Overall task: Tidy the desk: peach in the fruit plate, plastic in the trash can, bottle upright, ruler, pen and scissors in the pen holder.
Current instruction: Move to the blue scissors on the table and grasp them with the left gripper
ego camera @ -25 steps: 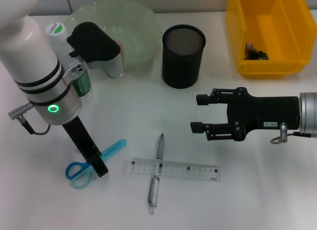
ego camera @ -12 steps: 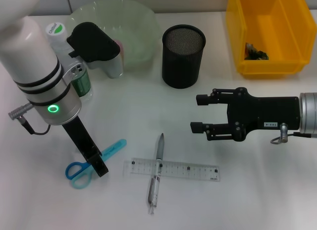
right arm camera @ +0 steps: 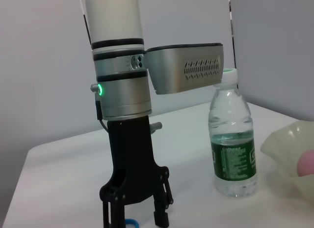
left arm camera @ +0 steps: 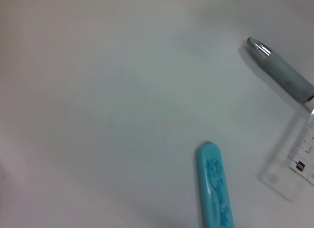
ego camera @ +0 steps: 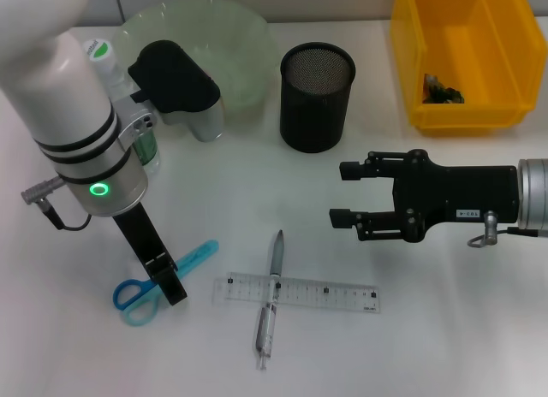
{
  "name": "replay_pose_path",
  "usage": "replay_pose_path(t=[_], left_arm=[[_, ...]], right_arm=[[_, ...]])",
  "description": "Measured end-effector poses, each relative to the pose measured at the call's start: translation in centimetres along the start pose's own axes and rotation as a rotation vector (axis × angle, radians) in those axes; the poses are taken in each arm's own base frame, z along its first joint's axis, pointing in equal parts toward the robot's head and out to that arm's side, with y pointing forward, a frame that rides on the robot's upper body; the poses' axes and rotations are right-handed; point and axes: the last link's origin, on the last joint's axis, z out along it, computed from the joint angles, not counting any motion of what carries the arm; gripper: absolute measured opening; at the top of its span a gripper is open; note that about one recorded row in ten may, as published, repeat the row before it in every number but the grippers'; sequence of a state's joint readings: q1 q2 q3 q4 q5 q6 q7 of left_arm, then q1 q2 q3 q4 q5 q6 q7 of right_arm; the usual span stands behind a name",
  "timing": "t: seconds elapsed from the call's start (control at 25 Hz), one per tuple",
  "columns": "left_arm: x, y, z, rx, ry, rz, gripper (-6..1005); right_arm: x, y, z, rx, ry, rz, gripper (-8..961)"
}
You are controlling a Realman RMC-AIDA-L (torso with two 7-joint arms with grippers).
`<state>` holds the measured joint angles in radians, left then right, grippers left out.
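Left tool (ego camera: 167, 281), fingers spread and ungrasping, stands over the blue scissors (ego camera: 158, 281) on the desk (ego camera: 445, 328); right tool (ego camera: 342, 194), fingers apart and empty, hovers near the pen holder (ego camera: 316, 96); pen (ego camera: 271, 299) lies across ruler (ego camera: 296, 293); bottle (right arm camera: 232, 149) upright beside the fruit plate (ego camera: 240, 55), which holds the peach (right arm camera: 306, 164).
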<state>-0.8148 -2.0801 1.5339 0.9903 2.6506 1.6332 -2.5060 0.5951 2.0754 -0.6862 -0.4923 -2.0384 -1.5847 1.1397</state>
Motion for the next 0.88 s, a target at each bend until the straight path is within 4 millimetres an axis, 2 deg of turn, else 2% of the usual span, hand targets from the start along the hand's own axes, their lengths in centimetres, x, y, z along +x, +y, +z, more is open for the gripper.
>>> replay_pose_path(t=[0.88], left_arm=[[0.36,0.20,0.04,0.048,-0.005,0.035,767]], right_arm=[[-0.09,0.31,0.21,-0.004,-0.039,0.013,728]])
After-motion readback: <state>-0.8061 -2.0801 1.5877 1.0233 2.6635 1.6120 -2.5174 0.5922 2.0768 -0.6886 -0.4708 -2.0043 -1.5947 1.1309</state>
